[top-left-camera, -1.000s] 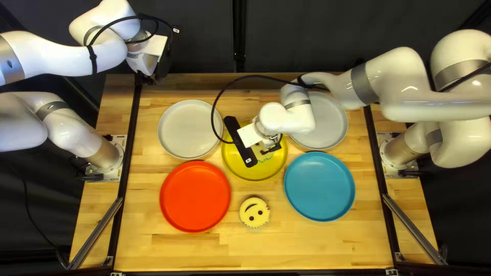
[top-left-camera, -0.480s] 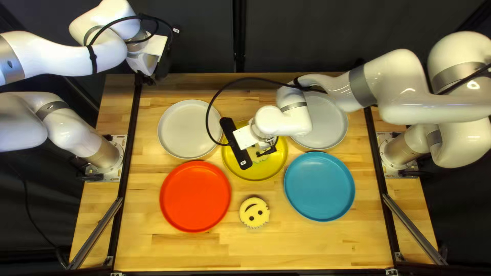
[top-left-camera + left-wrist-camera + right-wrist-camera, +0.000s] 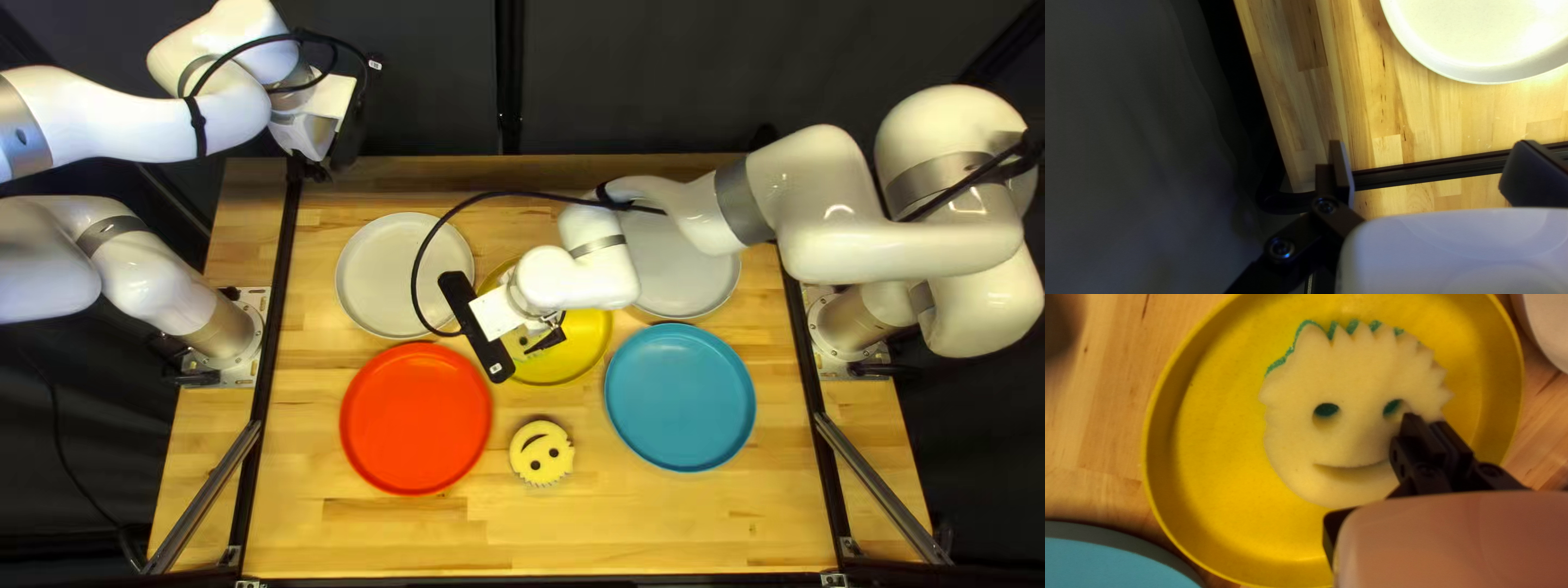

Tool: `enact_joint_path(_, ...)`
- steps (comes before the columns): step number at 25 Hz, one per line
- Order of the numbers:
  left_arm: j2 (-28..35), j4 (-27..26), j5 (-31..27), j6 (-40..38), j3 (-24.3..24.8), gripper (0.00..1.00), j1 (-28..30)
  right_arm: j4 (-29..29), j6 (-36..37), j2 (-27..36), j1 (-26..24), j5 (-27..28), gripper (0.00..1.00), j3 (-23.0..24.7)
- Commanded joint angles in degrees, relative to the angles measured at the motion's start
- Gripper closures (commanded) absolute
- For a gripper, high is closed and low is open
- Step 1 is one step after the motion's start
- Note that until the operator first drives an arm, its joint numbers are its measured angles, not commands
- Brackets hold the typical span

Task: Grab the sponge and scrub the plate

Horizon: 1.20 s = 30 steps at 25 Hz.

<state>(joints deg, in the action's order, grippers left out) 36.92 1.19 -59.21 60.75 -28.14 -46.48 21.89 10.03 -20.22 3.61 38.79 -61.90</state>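
Sponge (image 3: 1350,375) matt foam; yellow plate (image 3: 1214,457) smooth plastic; table (image 3: 653,523) grained wood; right arm (image 3: 893,240) glossy.

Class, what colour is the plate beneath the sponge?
The plate is yellow, clearest in right wrist view.

The left arm (image 3: 103,122) rises from its base at the left of the top left view, runs out past that view's left edge and comes back in higher up. Its wrist (image 3: 299,93) bends over, carrying the left gripper (image 3: 316,171) at upper left. In the left wrist view, its fingers (image 3: 1341,174) stand wide apart.

The right arm (image 3: 887,242) folds above its base at the right and stretches across to the middle of the top left view. There its wrist (image 3: 572,280) turns down, with the right gripper (image 3: 544,342) low beneath it, black fingers (image 3: 1416,436) closed together side by side.
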Motion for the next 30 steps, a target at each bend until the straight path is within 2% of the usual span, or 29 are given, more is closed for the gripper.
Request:
enact_joint_path(1,0.0,0.0,0.0,0.0,0.0,0.0,0.0,0.1,-1.0,4.0,-0.7,-0.1,1.0,4.9)
enact_joint_path(4,0.0,0.0,0.0,0.0,0.0,0.0,0.0,-0.7,-0.4,5.6,-1.5,0.5,1.0,6.5)
enact_joint_path(7,0.0,0.0,0.0,0.0,0.0,0.0,0.0,-1.0,0.0,4.0,-1.7,0.5,1.0,4.9)
enact_joint_path(11,0.0,0.0,0.0,0.0,0.0,0.0,0.0,-1.3,1.4,-0.7,-1.7,0.5,1.0,-1.3)
enact_joint_path(19,0.0,0.0,0.0,0.0,0.0,0.0,0.0,-1.7,4.4,-5.9,-2.1,1.8,1.0,-10.0)
enact_joint_path(22,0.0,0.0,0.0,0.0,0.0,0.0,0.0,-1.1,3.4,-5.5,-1.4,1.2,1.0,-9.1)
enact_joint_path(30,0.0,0.0,0.0,0.0,0.0,0.0,0.0,0.6,-0.1,-1.2,0.8,-0.5,1.0,-2.1)
